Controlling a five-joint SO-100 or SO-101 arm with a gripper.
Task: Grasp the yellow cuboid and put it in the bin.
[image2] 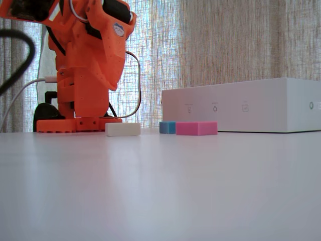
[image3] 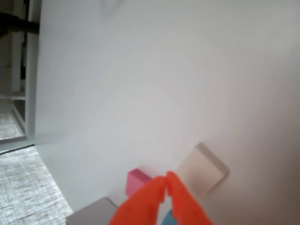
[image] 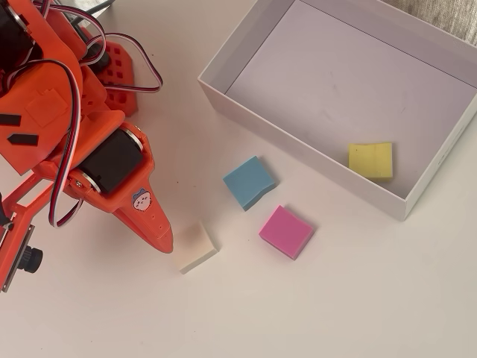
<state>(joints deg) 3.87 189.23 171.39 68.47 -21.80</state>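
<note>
The yellow cuboid (image: 370, 159) lies flat on the floor of the bin (image: 298, 145), near its lower right wall in the overhead view. In the fixed view the bin (image2: 241, 105) shows only as a white wall, and the cuboid is hidden behind it. My orange gripper (image: 165, 242) hangs over the table well left of the bin, its tip beside a cream block (image: 196, 246). In the wrist view the gripper (image3: 165, 180) has its two fingers pressed together with nothing between them.
A blue block (image: 248, 182) and a pink block (image: 286, 231) lie on the white table just outside the bin's near wall. The arm's base (image2: 75, 124) stands at the left in the fixed view. A curtain hangs behind.
</note>
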